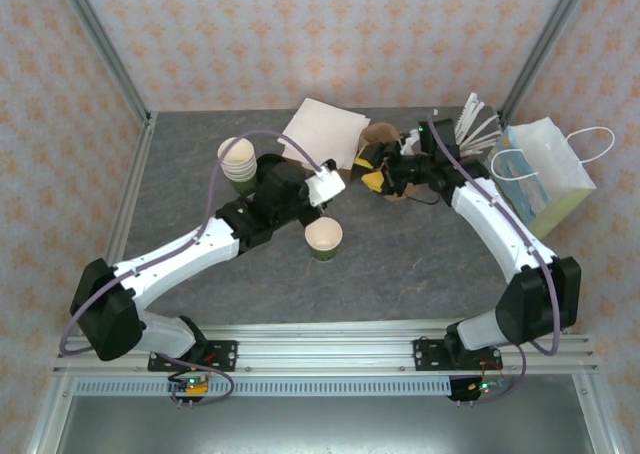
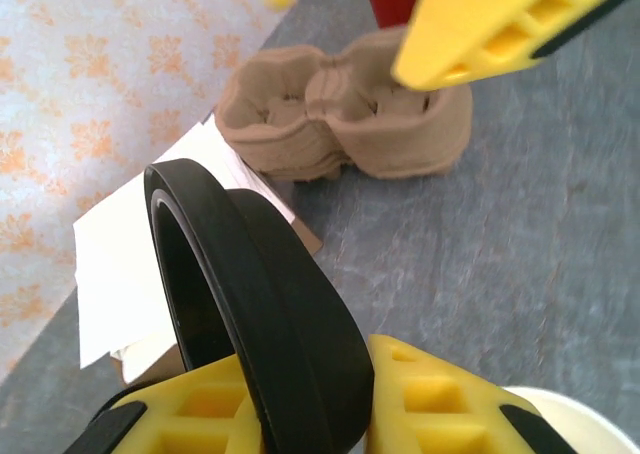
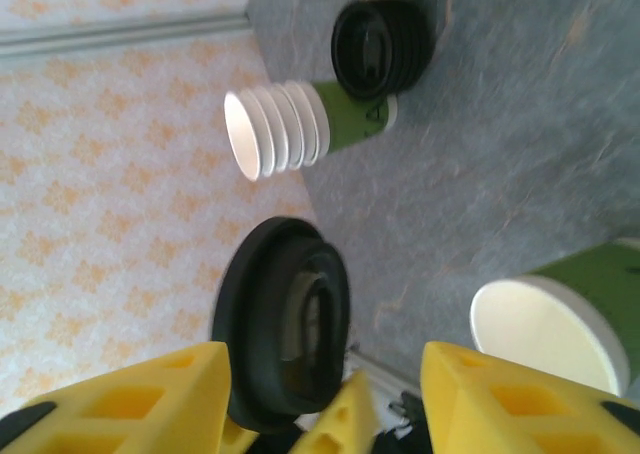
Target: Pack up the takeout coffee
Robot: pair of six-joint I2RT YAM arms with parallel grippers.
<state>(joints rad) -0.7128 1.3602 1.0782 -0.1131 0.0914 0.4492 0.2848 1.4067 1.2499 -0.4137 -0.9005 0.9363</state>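
Left wrist: black lid (image 2: 262,309) is clenched in left pincer (image 2: 310,406), right pincer (image 3: 325,394) released; pressing it onto lidless cup (image 1: 323,236) beneath is judged needed.

**Grey, stone-patterned table (image 1: 400,264) with goods set mostly along its far side**

An open cup (image 1: 323,238), green outside and cream inside, stands alone near the middle, well apart from the rest. At far left is a stack of like cups (image 1: 237,160). In the right wrist view a pile of black lids (image 3: 380,46) sits just beside the stack's base. White paper sheets (image 1: 325,132) lie at far centre, and a brown pulp carrier (image 1: 383,134) sits just to their right. A fan of white strips (image 1: 478,122), too small to tell apart, lies in the far right corner. Next to it, at the right edge, is a white paper bag (image 1: 545,179) with cord handles.
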